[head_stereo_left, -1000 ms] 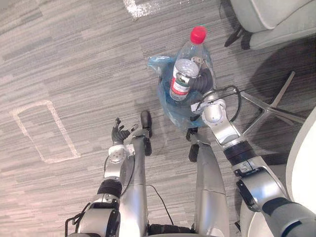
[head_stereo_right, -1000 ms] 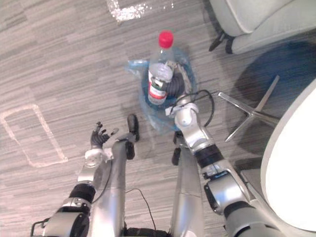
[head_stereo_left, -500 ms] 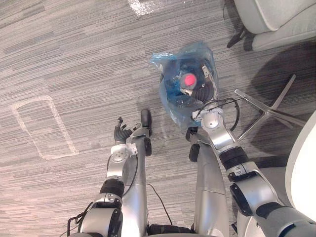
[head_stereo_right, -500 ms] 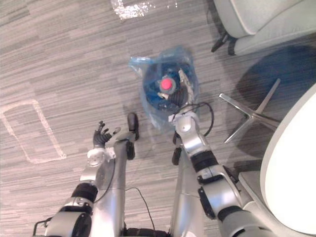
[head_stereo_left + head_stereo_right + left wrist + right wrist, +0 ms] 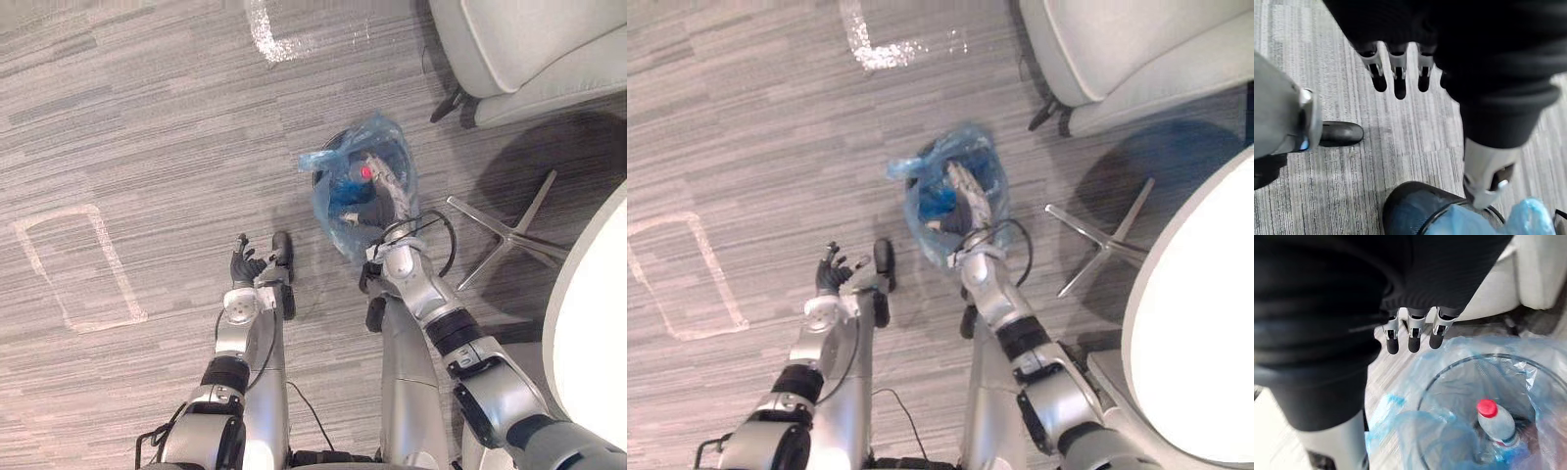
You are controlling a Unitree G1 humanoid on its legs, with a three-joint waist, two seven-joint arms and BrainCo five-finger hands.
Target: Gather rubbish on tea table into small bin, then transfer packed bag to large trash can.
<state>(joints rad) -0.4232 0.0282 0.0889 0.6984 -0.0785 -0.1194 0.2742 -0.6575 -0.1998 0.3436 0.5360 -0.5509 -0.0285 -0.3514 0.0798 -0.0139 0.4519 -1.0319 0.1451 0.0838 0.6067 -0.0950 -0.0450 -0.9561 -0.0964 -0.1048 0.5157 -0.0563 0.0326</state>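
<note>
The right robot hand (image 5: 1414, 335) hangs just above the bin (image 5: 1408, 208), fingers straight and apart, holding nothing. Directly below it, inside the bin, a bottle (image 5: 1496, 423) stands tilted with its red cap (image 5: 1487, 407) up, and something darker that I cannot make out lies beside it. So the gathering step looks at least partly done, since this piece of rubbish is already in. The blue bag (image 5: 331, 211) lines the bin, its mouth open and its edge draped loosely over the rim, neither gathered nor lifted out. The left robot hand (image 5: 242, 266) hangs low to the bin's left, well apart from it, fingers relaxed and empty. The bin stands on the floor (image 5: 147, 117). To the bin's right, past a metal chair base (image 5: 505, 233), the part of the white counter (image 5: 1205, 323) that shows is bare; whether rubbish remains on the rest of it I cannot tell. By my judgement, what is left is to close up the bag, pull it from the bin and carry it to the large trash can. None of that has begun.
</note>
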